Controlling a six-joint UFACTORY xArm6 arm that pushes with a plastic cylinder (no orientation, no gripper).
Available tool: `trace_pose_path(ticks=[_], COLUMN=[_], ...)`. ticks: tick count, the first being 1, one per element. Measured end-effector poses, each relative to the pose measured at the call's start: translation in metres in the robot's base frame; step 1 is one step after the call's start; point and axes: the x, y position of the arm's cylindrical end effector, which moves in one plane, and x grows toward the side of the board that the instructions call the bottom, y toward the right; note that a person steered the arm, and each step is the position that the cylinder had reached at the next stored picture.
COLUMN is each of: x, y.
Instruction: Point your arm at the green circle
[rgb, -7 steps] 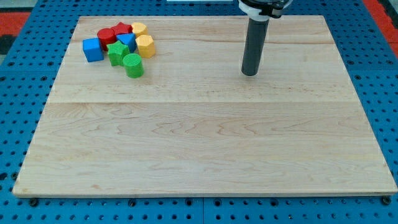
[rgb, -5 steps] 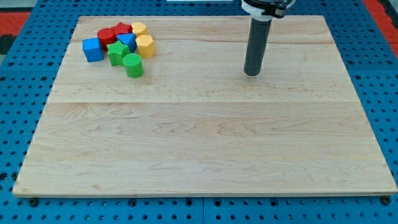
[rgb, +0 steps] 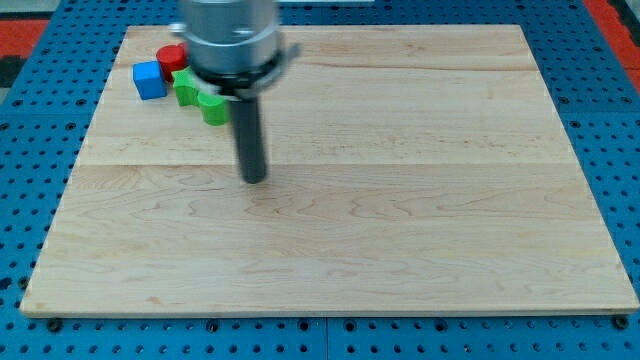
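My tip (rgb: 255, 178) (just a bare rod, no claw to open or hold anything) sits on the board at about 5 o'clock from the green circle (rgb: 212, 109), near but not touching. Arm's housing hides half the cluster, so a sloppy approach could shove the circle into the green block (rgb: 186, 88) or blue cube (rgb: 149, 80).

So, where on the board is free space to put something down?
Bare wood runs right of my tip to the board edge, and below it. Crowded: the top-left corner, with blue cube, red block, green block and green circle, partly behind the arm.
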Motion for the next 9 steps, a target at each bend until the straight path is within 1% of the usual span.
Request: trace_pose_path(ticks=[2,3,5,6,7,9], x=[-0.001,-0.009,-0.049,-0.05,-0.05,-0.078], y=[-0.033,-0.048,-0.063,-0.05,-0.049,-0.045])
